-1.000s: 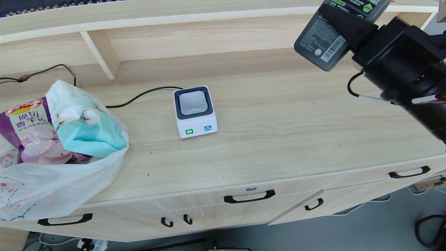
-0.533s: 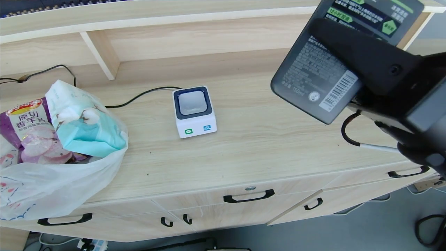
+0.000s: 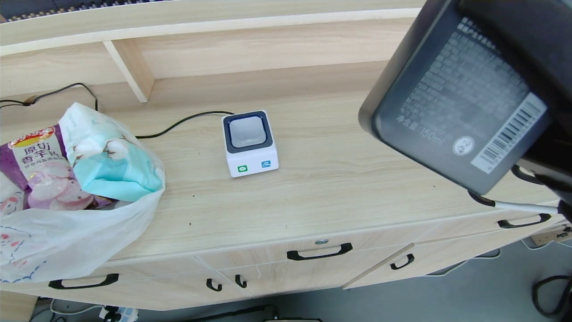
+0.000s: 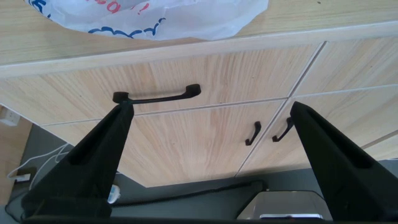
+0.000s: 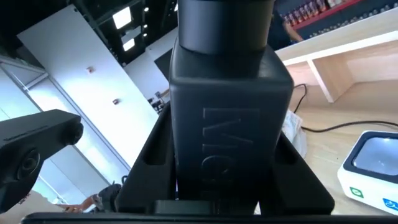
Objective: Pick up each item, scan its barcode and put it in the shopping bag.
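A black bottle [image 3: 456, 112] hangs high over the right end of the wooden counter, close to the head camera. Its white barcode label [image 3: 509, 134] faces up toward that camera. My right gripper [image 5: 225, 186] is shut on the black bottle [image 5: 230, 99], one finger on each side. The white scanner box [image 3: 250, 143] sits mid-counter, to the left of the bottle and below it. At the counter's left end lies the white shopping bag [image 3: 67, 232], holding a purple snack pack [image 3: 38, 165] and a teal tissue pack [image 3: 111, 161]. My left gripper [image 4: 210, 107] is open and empty, in front of the drawers below the bag [image 4: 186, 18].
The scanner's black cable [image 3: 178, 121] runs left along the counter's back. A raised shelf with an upright support [image 3: 129, 67] stands behind. Drawer handles [image 3: 319, 253] line the counter front. Bare counter [image 3: 335, 188] lies between the scanner and the right end.
The right gripper has carried the black bottle up toward the head camera, so it looms much larger. The scanner and the bag have not moved.
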`<state>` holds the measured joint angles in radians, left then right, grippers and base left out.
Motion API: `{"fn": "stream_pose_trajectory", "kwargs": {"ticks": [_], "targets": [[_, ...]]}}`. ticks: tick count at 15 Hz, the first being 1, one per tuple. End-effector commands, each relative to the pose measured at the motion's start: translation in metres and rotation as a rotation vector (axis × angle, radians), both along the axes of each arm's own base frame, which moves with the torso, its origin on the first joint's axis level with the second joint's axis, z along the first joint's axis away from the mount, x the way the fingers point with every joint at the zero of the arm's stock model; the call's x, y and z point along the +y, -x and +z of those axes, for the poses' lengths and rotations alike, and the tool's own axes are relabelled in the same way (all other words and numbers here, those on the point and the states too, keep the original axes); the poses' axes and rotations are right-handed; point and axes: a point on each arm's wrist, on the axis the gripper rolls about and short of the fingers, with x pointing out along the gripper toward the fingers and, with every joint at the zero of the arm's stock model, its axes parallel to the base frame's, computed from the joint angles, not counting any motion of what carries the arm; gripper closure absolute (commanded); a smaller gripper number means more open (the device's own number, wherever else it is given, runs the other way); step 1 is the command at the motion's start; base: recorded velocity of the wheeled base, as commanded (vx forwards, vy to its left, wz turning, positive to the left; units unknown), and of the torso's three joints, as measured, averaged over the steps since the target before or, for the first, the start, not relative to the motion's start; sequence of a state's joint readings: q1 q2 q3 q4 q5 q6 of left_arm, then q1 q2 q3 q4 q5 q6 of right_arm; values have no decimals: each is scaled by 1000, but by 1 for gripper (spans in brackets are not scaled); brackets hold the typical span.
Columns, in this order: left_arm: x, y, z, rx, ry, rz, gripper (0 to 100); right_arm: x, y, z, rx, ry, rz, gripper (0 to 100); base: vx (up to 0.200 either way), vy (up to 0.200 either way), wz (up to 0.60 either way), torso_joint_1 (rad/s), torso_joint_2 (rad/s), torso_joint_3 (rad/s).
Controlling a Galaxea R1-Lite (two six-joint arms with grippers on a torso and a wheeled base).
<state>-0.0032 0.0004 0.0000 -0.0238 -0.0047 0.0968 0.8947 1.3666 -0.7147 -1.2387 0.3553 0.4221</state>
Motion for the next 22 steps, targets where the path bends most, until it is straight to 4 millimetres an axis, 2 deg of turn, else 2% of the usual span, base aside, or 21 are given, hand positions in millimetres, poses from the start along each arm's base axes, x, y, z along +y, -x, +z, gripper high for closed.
{"fn": "stream_pose_trajectory", "kwargs": {"ticks": [1,7,8,9,10,11,12,14,19,22], "targets": [[0,0,0,0,0,0,0,0,1,0,-1,0,3,100,0,0,0,0,0,0],[0,0,0,2,2,0,0,0,-3,-1,-8,5,-28,100,0,0,0,0,0,0],[0,0,0,2,2,0,0,-2,-18,-8,-24,46,-130,100,0,0,0,0,0,0],[0,0,0,3,2,0,0,-6,-46,-24,-77,139,-321,100,0,0,0,0,0,0],[0,0,0,2,2,0,0,-19,-73,-40,-127,236,-524,100,0,0,0,0,0,0],[0,0,0,2,2,0,0,-34,-87,-51,-195,320,-669,100,0,0,0,0,0,0],[0,0,0,3,2,0,0,-38,-92,-56,-307,409,-758,100,0,0,0,0,0,0],[0,0,0,2,3,0,0,-38,-94,-61,-353,462,-808,100,0,100,0,4,4,1],[0,0,0,2,3,0,0,-41,-97,-65,-317,472,-837,100,0,200,0,5,2,4],[0,0,0,2,5,0,0,-55,-107,-60,-303,463,-893,100,0,200,0,-1,2,4]]}}
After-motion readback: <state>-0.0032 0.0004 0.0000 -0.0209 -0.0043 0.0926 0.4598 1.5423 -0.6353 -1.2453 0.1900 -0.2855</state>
